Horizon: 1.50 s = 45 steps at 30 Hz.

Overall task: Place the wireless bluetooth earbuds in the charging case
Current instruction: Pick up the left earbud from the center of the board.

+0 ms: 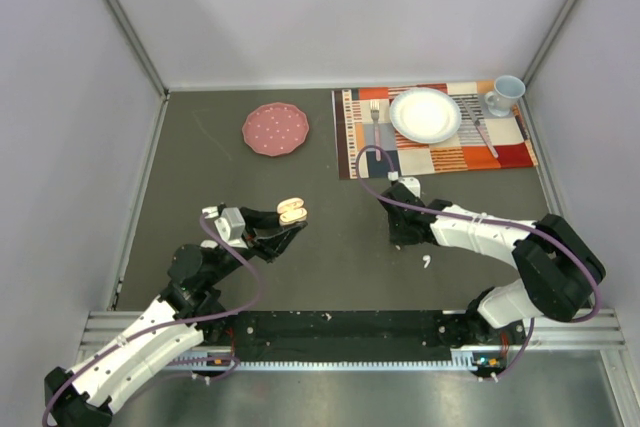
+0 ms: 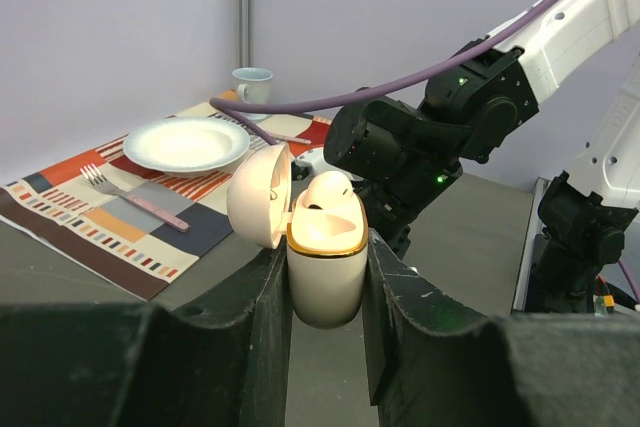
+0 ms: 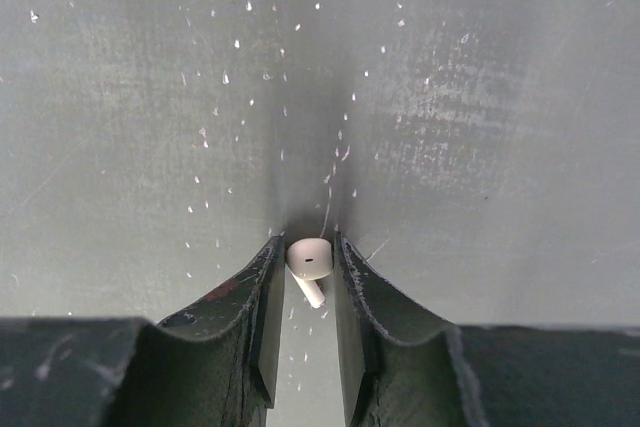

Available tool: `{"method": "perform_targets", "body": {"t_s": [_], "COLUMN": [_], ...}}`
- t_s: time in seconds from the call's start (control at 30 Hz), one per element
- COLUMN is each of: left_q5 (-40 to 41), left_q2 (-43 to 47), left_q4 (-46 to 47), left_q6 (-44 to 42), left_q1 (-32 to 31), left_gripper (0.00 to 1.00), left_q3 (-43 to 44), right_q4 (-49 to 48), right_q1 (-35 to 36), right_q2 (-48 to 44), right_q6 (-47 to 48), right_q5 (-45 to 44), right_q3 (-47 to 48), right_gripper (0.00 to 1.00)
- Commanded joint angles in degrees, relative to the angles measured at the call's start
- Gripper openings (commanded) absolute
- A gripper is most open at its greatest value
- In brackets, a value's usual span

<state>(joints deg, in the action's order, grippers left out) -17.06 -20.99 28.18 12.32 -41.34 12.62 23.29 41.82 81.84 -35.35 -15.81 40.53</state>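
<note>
I am holding one earbud (image 3: 308, 258) at the very tips of my right gripper (image 3: 310, 250). Its rounded head is sitting between the fingers and its short stem is running back towards my wrist, slanting a little to the right. So its long axis is lying roughly along the fingers. The fingers are nearly together and pressing it on both sides. I cannot tell whether it is touching the table (image 3: 470, 127) below.

My left gripper (image 2: 325, 252) is clamping the case (image 2: 325, 282) by its two sides. The case is standing upright, its mouth facing up and its lid hanging open to the left in the wrist view. Something white and rounded is sitting in the mouth, but I cannot tell what it is. From above, the case is sitting well to the left of my right gripper, with bare table between them.

A second earbud (image 1: 427, 262) is lying loose on the table just beside my right forearm. A placemat (image 1: 440, 155) is lying at the far right, carrying a plate (image 1: 425, 114), cutlery and a mug (image 1: 505, 94). A pink dish (image 1: 275, 129) is sitting to its left. None of these is lying between the two grippers.
</note>
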Motion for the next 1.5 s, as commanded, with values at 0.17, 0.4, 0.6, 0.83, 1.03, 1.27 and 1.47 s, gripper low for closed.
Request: {"method": "perform_targets", "body": {"t_s": [0.17, 0.4, 0.6, 0.83, 1.03, 1.27, 1.47], "left_q5": [-0.1, 0.2, 0.0, -0.2, 0.0, -0.9, -1.0], "left_q2": [0.3, 0.4, 0.1, 0.0, -0.5, -2.6, -3.7], "left_q4": [1.4, 1.3, 1.4, 1.7, 2.5, 4.4, 5.7], "left_q6": [0.3, 0.3, 0.2, 0.4, 0.8, 1.2, 1.7], "left_q1": [0.0, 0.0, 0.0, 0.0, 0.0, 0.0, 0.0], "left_gripper": [0.0, 0.0, 0.0, 0.0, 0.0, 0.0, 0.0], "left_q3": [-0.3, -0.1, -0.1, -0.1, 0.0, 0.5, 0.7], "right_q4": [-1.0, -1.0, -1.5, -3.1, -12.8, -30.9, -44.4], "right_q1": [-0.6, -0.6, -0.7, -0.6, -0.1, 2.1, 4.0], "right_q2": [0.6, -2.8, -9.8, -21.4, -36.5, -48.5, -45.8], "right_q6": [-1.2, -2.2, -2.9, -3.8, -3.7, 0.3, 2.7], "right_q5": [-1.2, -1.3, -1.5, -2.1, -4.2, -4.0, 3.0], "right_q3": [0.0, -0.1, -0.5, -1.5, -4.8, -10.4, -10.2], "right_gripper": [0.15, 0.02, 0.0, 0.0, 0.0, 0.0, 0.0]}}
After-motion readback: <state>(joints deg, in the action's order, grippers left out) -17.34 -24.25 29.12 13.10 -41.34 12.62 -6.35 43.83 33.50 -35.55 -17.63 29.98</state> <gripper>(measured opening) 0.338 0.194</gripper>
